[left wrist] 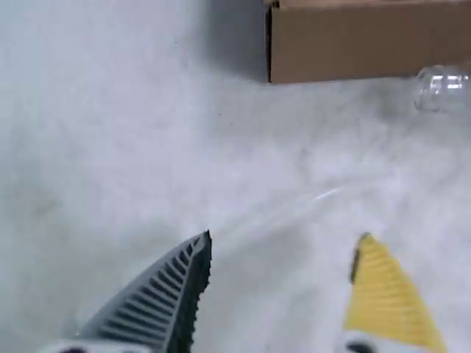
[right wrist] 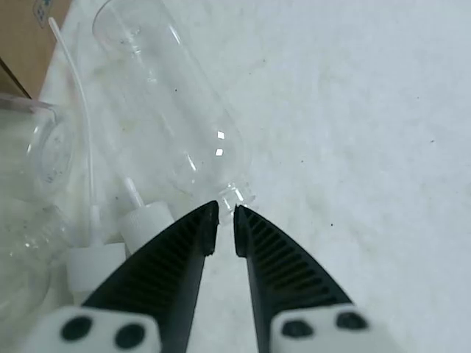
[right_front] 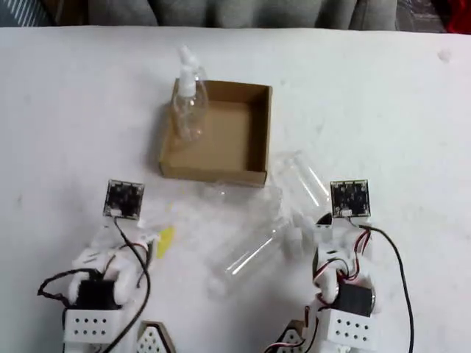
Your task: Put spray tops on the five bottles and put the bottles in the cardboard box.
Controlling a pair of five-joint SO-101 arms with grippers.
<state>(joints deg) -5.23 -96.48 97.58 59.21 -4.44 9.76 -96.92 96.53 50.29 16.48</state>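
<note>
R claw (right wrist: 226, 220) nearly clenched, empty, tips just short of clear bottle (right wrist: 173, 125) neck; L claw (left wrist: 285, 239) released. Bottle prob. light, slick, thin-walled; grip at neck.

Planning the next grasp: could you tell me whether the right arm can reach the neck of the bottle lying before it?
Probably yes: the bottle's neck lies just beyond the right gripper, with nothing between; the almost-closed jaws must open first.
</note>
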